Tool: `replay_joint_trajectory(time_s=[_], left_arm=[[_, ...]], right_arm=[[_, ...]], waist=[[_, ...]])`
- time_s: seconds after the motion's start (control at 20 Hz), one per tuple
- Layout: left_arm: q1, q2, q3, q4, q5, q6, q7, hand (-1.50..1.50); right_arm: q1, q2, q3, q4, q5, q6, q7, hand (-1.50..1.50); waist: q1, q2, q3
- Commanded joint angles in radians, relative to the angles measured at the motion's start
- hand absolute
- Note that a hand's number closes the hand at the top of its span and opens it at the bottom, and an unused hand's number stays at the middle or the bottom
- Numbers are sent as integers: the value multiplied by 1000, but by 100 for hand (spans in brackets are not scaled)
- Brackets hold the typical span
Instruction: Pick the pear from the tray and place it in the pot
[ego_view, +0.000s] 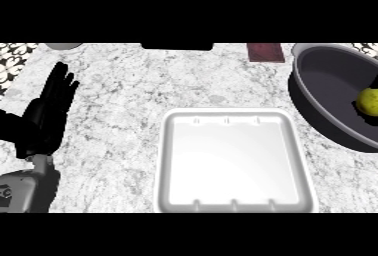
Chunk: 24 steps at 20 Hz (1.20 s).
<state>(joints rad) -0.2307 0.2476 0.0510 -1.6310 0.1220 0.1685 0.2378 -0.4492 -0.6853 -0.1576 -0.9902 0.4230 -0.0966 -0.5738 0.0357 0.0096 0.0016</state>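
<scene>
1 hand (46, 117) at left edge, fingers straight, holding nothing; pear (369, 102) in pot (317, 95); tray (232, 160) central.

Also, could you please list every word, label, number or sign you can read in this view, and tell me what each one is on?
No text can be read here.
Left forearm: a dark mark on the grey shell, cut by the view's edge, too partial to read.
White tray, pot, pear, dark red block at the counter's back: no lettering shows.
</scene>
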Motion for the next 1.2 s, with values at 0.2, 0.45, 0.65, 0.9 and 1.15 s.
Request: replay_joint_trajectory(time_s=[0.2,0.45,0.65,0.9,1.15], left_arm=[[22,26,24,-54,21,-31,28,0],[-51,-5,28,67,8,-17,-23,0],[4,0,13,-37,12,-21,28,0],[16,-35,3,24,-10,-10,-46,0],[22,-27,3,5,-4,-26,-33,0]], right_arm=[[-169,61,26,435,81,4,-70,-150],[-262,91,34,564,50,182,-157,-150],[-315,65,-37,620,-41,359,-216,-150],[-363,49,-159,714,-164,478,-245,-150],[-391,-47,-233,792,-229,596,-216,-150]], waist=[[20,4,1],[9,14,2],[9,2,2],[10,11,3],[13,13,3]])
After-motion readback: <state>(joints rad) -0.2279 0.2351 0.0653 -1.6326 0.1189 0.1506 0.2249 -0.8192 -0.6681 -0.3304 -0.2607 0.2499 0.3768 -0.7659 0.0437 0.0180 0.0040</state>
